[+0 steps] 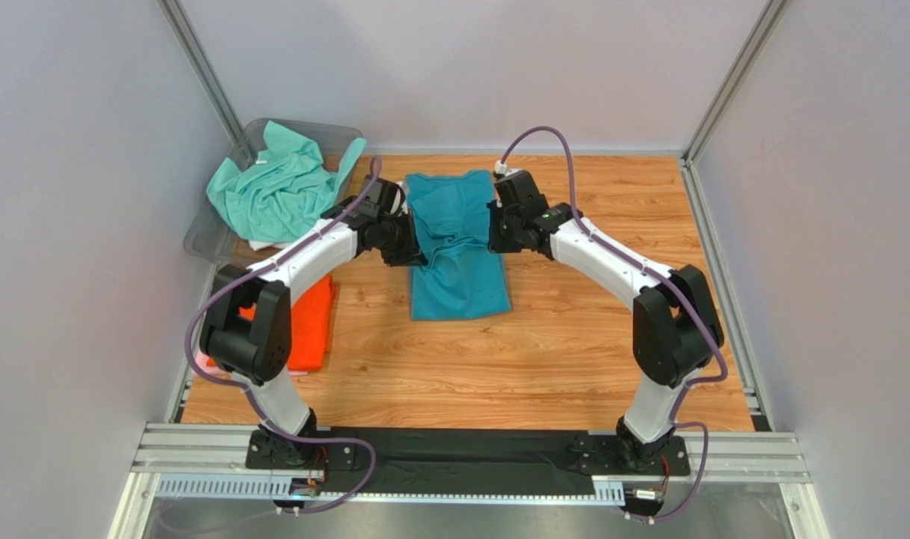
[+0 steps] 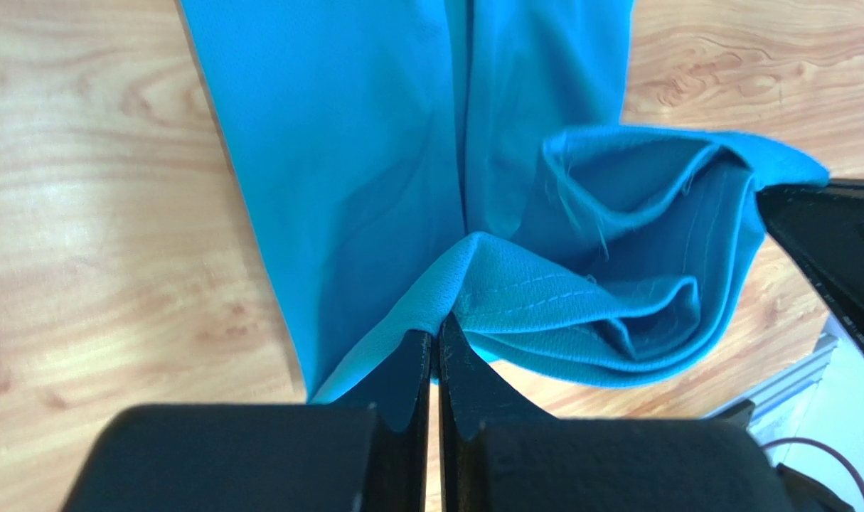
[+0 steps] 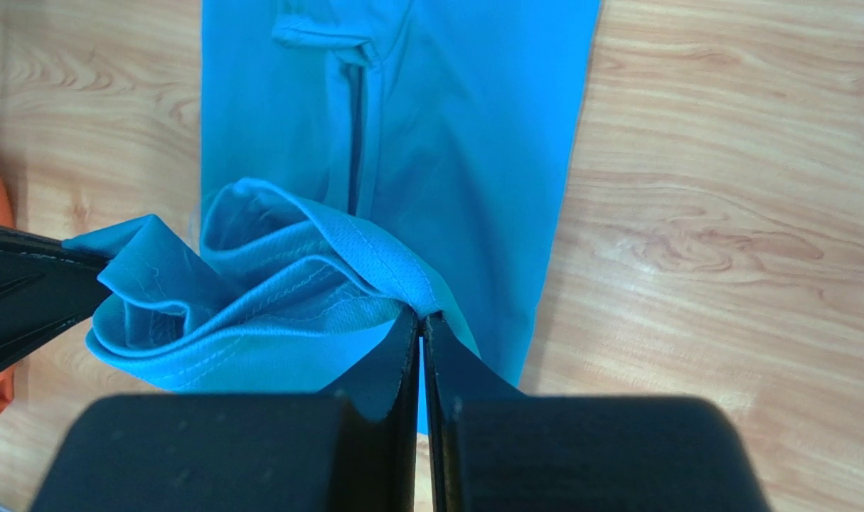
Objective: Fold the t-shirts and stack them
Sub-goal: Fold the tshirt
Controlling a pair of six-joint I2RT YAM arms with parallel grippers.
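Teal-blue short-sleeved cloth t-shirt [image 1: 461,275]: long folded strip, centre of top view, on wooden table [image 1: 560,348]. Left gripper [image 2: 436,333]: fingers pressed together, pinching the shirt's raised left edge. Right gripper [image 3: 421,320]: likewise pinching the right edge. Crumpled mint-green shirt [image 1: 274,191]: in clear grey plastic bin [image 1: 302,126], upper left. Flat orange shirt [image 1: 313,326]: left side.

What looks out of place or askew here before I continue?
The mint-green shirt lies crumpled, spilling over the bin rim rather than folded. On the teal shirt, the cloth pinched by the left gripper and right gripper sags in loose, uneven bunches between them. Nothing looks damaged.
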